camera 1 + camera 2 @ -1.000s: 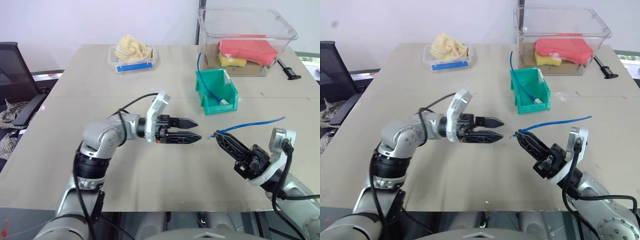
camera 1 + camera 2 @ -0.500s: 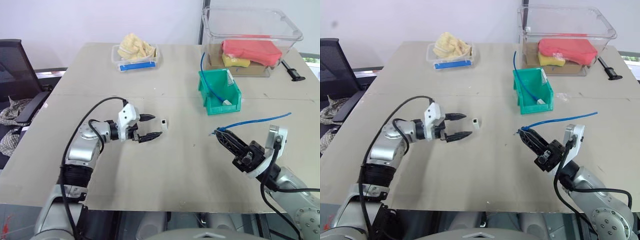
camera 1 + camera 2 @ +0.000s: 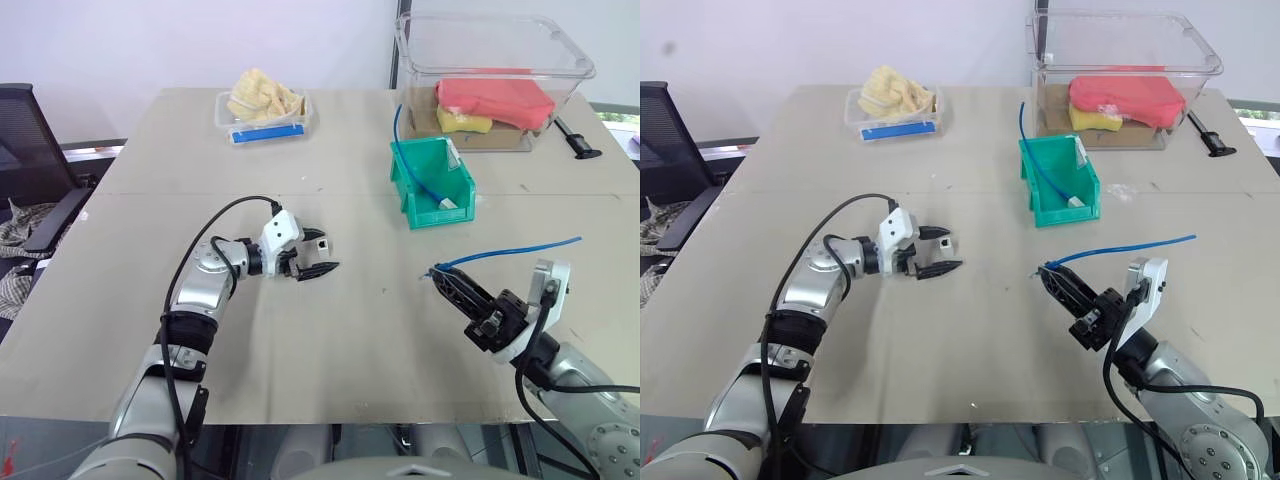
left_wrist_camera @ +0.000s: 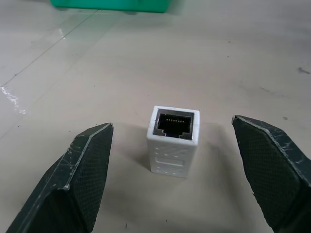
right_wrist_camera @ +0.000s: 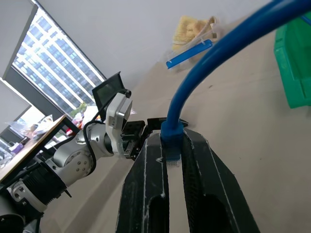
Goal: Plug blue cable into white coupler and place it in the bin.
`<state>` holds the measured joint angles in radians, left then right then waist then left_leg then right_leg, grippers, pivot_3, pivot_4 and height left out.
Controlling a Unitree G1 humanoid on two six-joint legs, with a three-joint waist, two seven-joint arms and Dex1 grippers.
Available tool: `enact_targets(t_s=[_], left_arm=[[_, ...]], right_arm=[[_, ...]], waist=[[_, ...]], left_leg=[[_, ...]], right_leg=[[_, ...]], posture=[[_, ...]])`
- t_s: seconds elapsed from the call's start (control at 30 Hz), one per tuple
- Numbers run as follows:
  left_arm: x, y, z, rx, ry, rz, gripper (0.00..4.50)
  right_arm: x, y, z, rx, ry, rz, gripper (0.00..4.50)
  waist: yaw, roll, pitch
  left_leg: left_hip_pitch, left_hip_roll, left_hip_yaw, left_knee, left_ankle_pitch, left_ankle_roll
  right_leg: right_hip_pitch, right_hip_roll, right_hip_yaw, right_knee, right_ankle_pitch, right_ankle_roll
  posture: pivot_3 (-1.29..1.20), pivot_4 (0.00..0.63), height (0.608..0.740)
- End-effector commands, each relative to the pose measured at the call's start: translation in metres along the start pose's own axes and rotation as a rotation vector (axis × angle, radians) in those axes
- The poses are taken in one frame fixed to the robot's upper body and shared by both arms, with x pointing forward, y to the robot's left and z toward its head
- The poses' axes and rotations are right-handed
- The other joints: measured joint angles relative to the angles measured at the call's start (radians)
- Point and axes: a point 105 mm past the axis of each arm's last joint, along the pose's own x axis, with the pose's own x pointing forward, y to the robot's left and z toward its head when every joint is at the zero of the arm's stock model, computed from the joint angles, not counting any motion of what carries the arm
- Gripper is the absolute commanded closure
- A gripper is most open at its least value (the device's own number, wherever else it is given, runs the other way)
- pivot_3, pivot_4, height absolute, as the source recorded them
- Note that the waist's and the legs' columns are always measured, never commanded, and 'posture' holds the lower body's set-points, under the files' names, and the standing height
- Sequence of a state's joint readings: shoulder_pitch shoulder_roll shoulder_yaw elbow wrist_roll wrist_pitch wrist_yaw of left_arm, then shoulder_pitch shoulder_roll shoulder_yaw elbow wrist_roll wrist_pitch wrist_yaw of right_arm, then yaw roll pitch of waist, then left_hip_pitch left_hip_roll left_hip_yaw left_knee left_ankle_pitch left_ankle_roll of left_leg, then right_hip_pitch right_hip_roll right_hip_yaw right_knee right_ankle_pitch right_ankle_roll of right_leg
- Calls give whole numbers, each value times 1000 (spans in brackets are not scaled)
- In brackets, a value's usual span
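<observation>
Step in hand: picking up the white coupler (image 4: 173, 140). Left claw (image 3: 312, 257) was low on the table (image 3: 330, 350), fingers spread, one on each side of the coupler, neither touching it. Coupler stood on end mid-table, socket facing up toward the wrist camera.

Right claw (image 3: 452, 287) was pressed together, pinching the blue cable (image 3: 510, 249) just behind its plug; plug end poked out between the fingers (image 5: 146, 194), the rest arced off to the right above the table. It hung at the near right, well apart from the coupler.

Next move, my read: close the left claw squarely on the coupler's sides without tipping it, lift, then line up plug and socket. The small block looks easy to knock over.

The bin (image 3: 432, 182) sat a little right of centre and already held another blue cable (image 3: 420, 170). Behind it a clear tub (image 3: 500, 60) with red and yellow items; far left of that a shallow tray with yellow cloth (image 3: 264, 103).

Surface: plain beige table, seam across the middle. White wall behind, black chair (image 3: 30, 160) at the left edge.
</observation>
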<state>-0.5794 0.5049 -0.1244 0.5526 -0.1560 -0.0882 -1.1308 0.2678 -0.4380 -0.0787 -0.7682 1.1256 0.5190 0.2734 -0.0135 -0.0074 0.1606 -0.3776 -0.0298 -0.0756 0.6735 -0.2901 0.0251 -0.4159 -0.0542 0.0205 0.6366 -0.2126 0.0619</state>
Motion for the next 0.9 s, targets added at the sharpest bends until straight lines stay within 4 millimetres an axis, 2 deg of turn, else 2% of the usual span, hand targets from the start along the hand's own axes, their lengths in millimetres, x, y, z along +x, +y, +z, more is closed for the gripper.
enact_targets(t_s=[0.03,0.13,0.17,0.2,0.3,0.47,0.57,0.73,0.9], left_arm=[[0,3,6,25,-22,0,1642],[1,0,6,15,-32,-30,3066],[1,-2,7,13,-38,-43,3310],[1,-4,7,8,-46,-58,3890],[3,-16,16,-8,-96,-149,3899],[18,-41,33,26,-125,-318,3899],[36,-58,41,58,-115,-407,3899],[67,-81,51,129,-111,-506,3899],[88,-91,53,197,-79,-546,3899]], right_arm=[[0,12,10,-35,-41,36,4500],[-1,12,11,-43,-39,35,4500],[-2,12,11,-46,-38,35,4500],[-2,12,11,-51,-37,36,4500],[-2,12,13,-85,-29,45,4500],[1,8,18,-227,5,96,4500],[5,6,13,-356,117,177,4500],[19,1,14,-464,235,298,4500],[32,-16,4,-569,373,364,4500]], waist=[[0,0,0],[0,0,0],[0,0,0],[0,0,0],[0,0,0],[0,0,0],[0,0,0],[1,-1,0],[-1,-1,0]], left_leg=[[0,0,0,0,0,0],[0,0,0,0,0,0],[0,0,0,0,0,0],[0,0,0,0,0,0],[0,0,0,0,0,0],[0,0,0,1,0,0],[0,-1,0,1,0,0],[0,-1,0,3,0,0],[0,-1,0,4,0,0]], right_leg=[[0,0,0,0,0,0],[0,0,0,0,0,0],[0,0,0,0,0,0],[0,0,0,0,0,0],[0,0,0,0,0,0],[0,0,0,1,0,0],[0,0,0,1,0,0],[1,1,-1,1,0,0],[1,2,-1,1,0,0]], posture=[[0,150,739],[0,150,739],[0,150,739],[0,150,739],[0,150,739],[0,150,739],[0,150,739],[0,150,739],[0,150,739]])
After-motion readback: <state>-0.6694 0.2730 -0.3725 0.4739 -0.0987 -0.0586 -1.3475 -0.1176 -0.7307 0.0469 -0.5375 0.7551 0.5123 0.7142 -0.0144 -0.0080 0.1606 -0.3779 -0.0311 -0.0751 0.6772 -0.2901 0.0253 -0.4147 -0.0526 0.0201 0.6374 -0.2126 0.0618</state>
